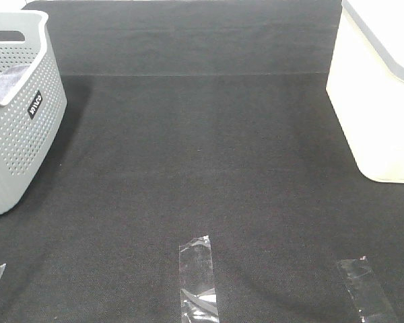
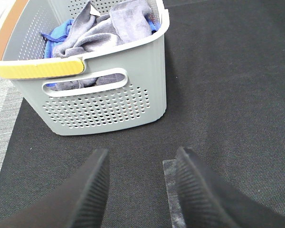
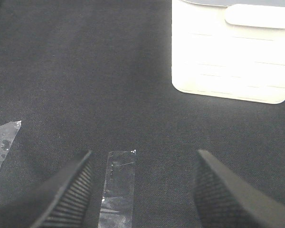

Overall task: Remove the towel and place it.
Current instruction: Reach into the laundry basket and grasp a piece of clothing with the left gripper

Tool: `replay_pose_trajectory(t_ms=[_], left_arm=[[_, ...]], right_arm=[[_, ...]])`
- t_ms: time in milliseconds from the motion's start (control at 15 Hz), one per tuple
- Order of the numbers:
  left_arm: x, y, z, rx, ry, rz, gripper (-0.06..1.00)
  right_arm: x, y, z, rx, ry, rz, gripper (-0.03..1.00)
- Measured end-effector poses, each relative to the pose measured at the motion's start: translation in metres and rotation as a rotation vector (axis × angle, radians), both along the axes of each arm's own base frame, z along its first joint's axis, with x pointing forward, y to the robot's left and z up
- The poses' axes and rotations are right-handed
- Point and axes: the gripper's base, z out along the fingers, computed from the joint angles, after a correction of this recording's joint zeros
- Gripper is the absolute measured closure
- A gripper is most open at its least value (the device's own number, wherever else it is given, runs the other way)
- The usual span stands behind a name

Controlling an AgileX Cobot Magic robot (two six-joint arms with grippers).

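The grey-lavender towel (image 2: 97, 33) lies crumpled inside the grey perforated basket (image 2: 109, 104), and a corner of the towel (image 1: 7, 79) shows over the rim of the basket (image 1: 20, 134) at the far left of the exterior view. My left gripper (image 2: 140, 187) hovers open over the black mat, short of the basket's handle side, with nothing between its fingers. My right gripper (image 3: 142, 190) is open too, empty, above a strip of tape. Neither gripper appears in the exterior view.
A small bright blue cloth (image 2: 57, 35) lies under the towel in the basket, whose rim has a yellow grip (image 2: 38, 69). A white bin (image 1: 380, 101) stands at the right; it is the white bin (image 3: 232, 52) ahead of my right gripper. Clear tape strips (image 1: 198, 279) mark the black mat.
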Motion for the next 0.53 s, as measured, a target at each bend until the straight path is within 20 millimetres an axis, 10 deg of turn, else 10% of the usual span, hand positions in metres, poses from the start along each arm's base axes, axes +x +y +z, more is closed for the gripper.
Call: replay_pose_trajectory(t_ms=[533], left_arm=[[0.0000, 0.0000, 0.0000, 0.000, 0.000, 0.000, 0.50]], right_arm=[[0.0000, 0.0000, 0.0000, 0.000, 0.000, 0.000, 0.39]])
